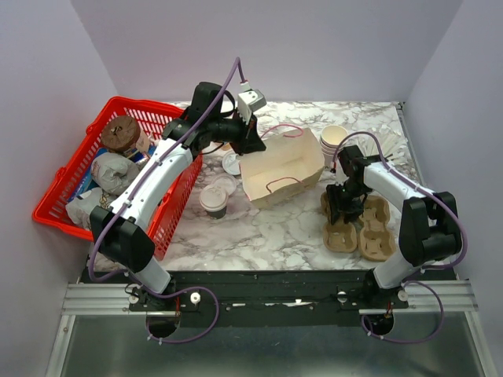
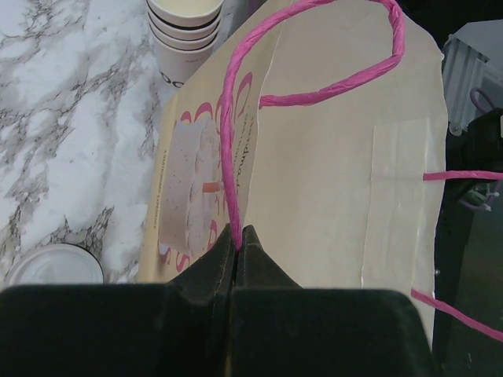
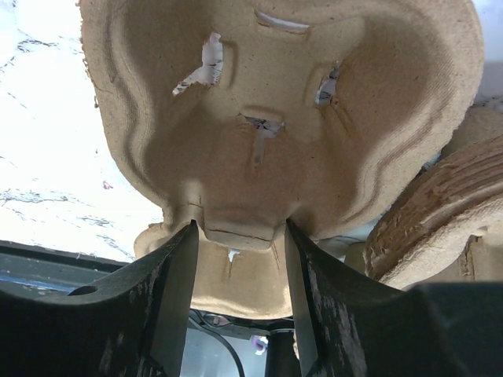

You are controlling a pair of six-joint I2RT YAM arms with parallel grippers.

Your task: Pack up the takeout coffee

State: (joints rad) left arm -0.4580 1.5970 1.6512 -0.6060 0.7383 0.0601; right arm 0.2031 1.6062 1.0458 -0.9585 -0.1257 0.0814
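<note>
The takeout coffee (image 1: 214, 199), a small cup with a dark lower band and a white lid, stands on the marble beside the red basket. A cream paper bag (image 1: 283, 169) with pink handles lies open in the middle. My left gripper (image 1: 251, 144) is at the bag's far left corner, shut on its pink handle (image 2: 229, 157); the jaws are closed on the cord in the left wrist view (image 2: 236, 236). My right gripper (image 1: 343, 208) is down on a brown pulp cup carrier (image 1: 343, 232); its jaws are part open astride the carrier's (image 3: 267, 118) central neck (image 3: 240, 228).
A red basket (image 1: 63, 181) with wrapped food stands at the left. A loose white lid (image 1: 232, 162) lies left of the bag. A stack of plain cream cups (image 1: 334, 141) stands to the right of the bag. More pulp carriers (image 1: 376, 228) lie at the right.
</note>
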